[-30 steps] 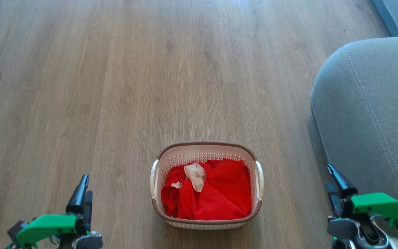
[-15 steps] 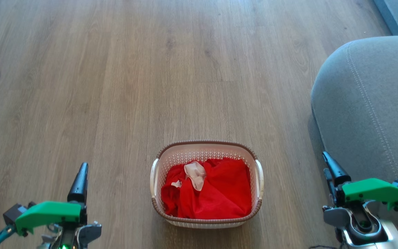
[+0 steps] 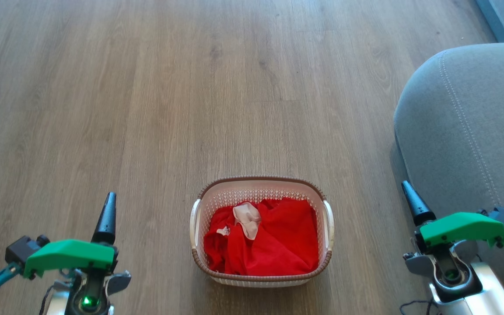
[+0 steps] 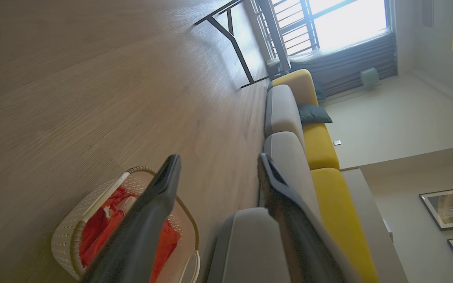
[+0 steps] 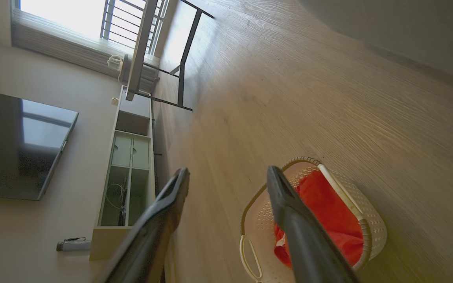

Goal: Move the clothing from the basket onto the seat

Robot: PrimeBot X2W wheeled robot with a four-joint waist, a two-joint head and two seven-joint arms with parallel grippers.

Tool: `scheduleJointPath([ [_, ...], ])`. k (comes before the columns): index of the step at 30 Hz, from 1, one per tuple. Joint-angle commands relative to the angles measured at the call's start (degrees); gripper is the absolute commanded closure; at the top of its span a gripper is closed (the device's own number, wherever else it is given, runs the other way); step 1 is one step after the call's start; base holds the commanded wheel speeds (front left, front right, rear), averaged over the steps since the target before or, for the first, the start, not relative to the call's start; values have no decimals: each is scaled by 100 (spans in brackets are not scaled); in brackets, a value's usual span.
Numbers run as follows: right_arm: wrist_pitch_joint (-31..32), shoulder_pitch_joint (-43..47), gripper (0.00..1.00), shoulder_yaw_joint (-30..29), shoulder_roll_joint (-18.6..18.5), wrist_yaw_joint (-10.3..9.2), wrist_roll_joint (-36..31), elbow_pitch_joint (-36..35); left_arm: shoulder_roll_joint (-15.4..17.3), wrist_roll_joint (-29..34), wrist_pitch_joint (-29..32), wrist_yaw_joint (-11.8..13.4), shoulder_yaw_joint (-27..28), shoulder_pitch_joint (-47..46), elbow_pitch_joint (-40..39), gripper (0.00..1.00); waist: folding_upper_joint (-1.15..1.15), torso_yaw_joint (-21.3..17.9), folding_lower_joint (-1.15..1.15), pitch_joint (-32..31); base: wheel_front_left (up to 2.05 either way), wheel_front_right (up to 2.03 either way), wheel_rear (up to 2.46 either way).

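Observation:
The basket (image 3: 260, 179), cream with a brown rim, stands on the wooden floor straight in front of me. Red clothing (image 3: 278, 245) fills it, with a small pale pink piece (image 3: 246, 218) on top at the left. The grey seat (image 3: 466, 122) rises to the right of the basket. My left gripper (image 3: 110, 197) hovers left of the basket, and my right gripper (image 3: 406, 186) is between basket and seat. In the left wrist view the left gripper (image 4: 219, 158) is open and empty, with the basket (image 4: 67, 239) below it. The right gripper (image 5: 227, 169) is open too, beside the seat.
Bare wooden floor stretches ahead and to the left. The sofa continues past the seat with yellow backrests (image 4: 321, 145) and a dark cushion (image 4: 313, 114). Farther off stand a table on dark legs (image 5: 183, 59), a low cabinet (image 5: 126, 184) and a wall television (image 5: 18, 145).
Both grippers have come forward, higher up the head view, fingers still apart. The basket and clothing have stayed put.

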Motion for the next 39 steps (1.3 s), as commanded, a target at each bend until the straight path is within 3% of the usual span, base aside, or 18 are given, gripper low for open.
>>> scheduleJointPath([
  [1,-91,-426,0,114,-160,17,-226,-142,138,267,-77,-16,50,-396,-137,0,0,0,0,5,0,0,0],
  [39,-711,-1219,0,925,-463,29,-2480,192,213,3016,-698,-30,-45,-1072,128,0,0,12,0,83,0,0,0],
])
